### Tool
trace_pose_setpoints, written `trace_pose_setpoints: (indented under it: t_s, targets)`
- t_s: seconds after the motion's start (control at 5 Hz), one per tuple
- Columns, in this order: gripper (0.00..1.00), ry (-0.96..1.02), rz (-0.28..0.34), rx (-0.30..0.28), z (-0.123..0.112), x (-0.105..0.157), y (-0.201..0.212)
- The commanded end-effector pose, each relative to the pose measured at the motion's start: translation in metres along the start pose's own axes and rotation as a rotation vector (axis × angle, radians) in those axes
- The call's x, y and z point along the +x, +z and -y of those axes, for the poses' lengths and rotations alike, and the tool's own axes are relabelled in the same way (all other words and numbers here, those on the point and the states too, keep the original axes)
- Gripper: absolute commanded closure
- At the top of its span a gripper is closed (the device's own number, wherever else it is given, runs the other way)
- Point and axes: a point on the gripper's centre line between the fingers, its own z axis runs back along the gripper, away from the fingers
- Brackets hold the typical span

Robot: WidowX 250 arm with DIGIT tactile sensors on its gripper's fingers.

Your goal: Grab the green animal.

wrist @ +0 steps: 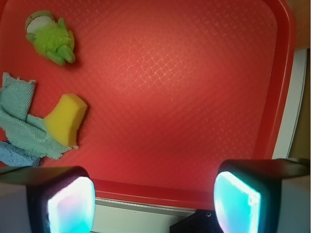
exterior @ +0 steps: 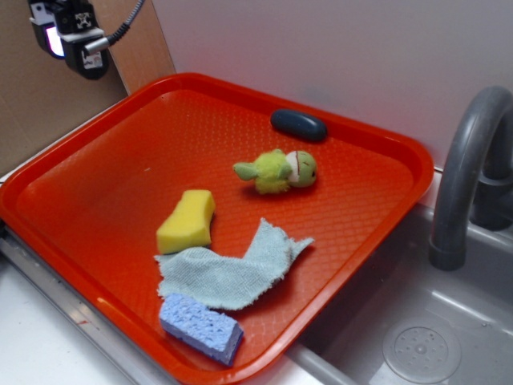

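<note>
The green animal [exterior: 278, 171] is a small fuzzy lime-green plush lying on its side near the middle-back of the red tray [exterior: 96, 176]. The wrist view shows the green animal [wrist: 51, 41] at the upper left, far from the jaws. My gripper [exterior: 74, 36] hangs high above the tray's far left corner. From the wrist camera, my gripper [wrist: 153, 201] is open, its two pale pads wide apart with nothing between them, over the tray's near rim [wrist: 160, 191].
On the tray lie a yellow sponge [exterior: 187, 221], a pale green-blue cloth [exterior: 232, 269], a blue sponge [exterior: 200, 327] and a dark oval object [exterior: 298, 125]. A grey faucet [exterior: 465, 176] and sink [exterior: 417, 345] stand to the right.
</note>
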Motion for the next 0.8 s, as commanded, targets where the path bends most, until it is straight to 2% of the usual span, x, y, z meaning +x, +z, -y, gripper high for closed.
trace_pose_setpoints:
  t_s: [0.0,0.2,0.4,0.6]
  targets:
    - [0.00,0.000,0.000,0.000,0.000,0.000,0.000]
    - [0.00,-0.035,0.105,-0.085,0.034,0.018,-0.007]
    - [0.00,-0.143,0.166,-0.082,0.066,0.030,-0.008]
    - [0.00,-0.344,0.204,-0.094,0.089,0.047,-0.013]
